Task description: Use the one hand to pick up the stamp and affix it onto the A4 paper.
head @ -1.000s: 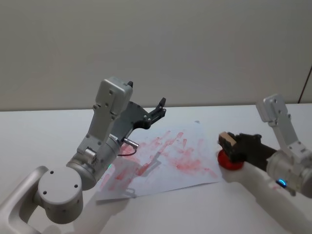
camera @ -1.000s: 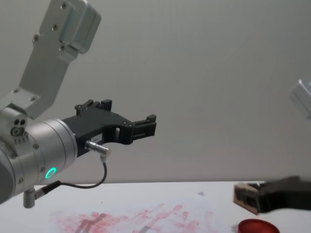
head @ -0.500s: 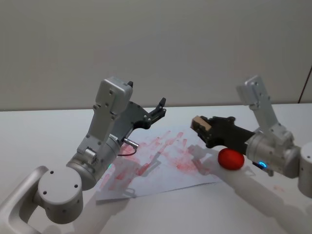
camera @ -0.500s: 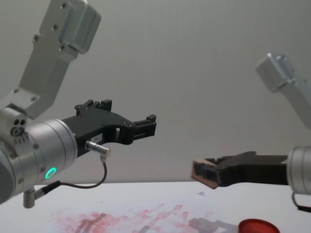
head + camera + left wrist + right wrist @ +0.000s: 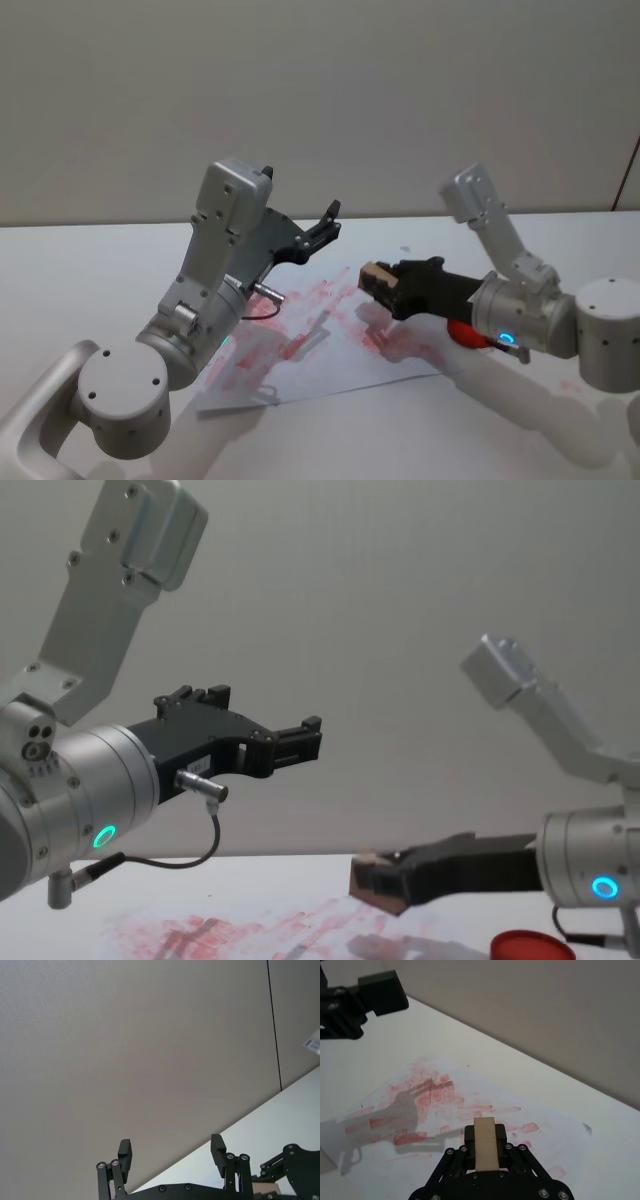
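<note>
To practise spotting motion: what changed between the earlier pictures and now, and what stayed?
The right gripper, shut on the stamp, carried it from above the ink pad toward the robot's left, over the A4 paper. The left gripper, paper and pad stayed put.

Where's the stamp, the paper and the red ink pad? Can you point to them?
the stamp [image 5: 484,1142]: right wrist view, middle of its tan face.
the A4 paper [image 5: 330,358]: head view, a white part near its front edge.
the ink pad [image 5: 530,948]: chest view, its red top.
</note>
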Controlling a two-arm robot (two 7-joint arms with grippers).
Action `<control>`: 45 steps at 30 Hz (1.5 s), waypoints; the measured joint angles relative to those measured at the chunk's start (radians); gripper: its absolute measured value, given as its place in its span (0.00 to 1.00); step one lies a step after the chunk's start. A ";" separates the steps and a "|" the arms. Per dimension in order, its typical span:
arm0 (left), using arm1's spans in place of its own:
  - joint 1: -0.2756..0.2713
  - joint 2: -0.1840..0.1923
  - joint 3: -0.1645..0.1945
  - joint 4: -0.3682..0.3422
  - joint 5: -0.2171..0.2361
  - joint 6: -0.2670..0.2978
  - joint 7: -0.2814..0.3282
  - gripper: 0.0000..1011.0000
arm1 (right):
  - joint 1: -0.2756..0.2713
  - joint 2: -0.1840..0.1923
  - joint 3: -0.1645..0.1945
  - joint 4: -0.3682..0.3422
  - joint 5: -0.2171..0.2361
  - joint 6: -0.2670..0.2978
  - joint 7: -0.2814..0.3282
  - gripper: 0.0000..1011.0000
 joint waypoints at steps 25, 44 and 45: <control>0.000 0.000 0.000 0.000 0.000 0.000 0.000 0.99 | 0.046 -0.023 -0.037 0.113 -0.066 0.037 0.040 0.22; 0.000 0.000 0.000 0.000 0.000 0.000 0.000 0.99 | 0.027 -0.008 -0.032 0.085 -0.027 0.018 0.002 0.22; 0.000 0.000 0.000 0.000 0.000 0.000 0.000 0.99 | 0.024 -0.006 -0.031 0.079 -0.021 0.012 -0.003 0.22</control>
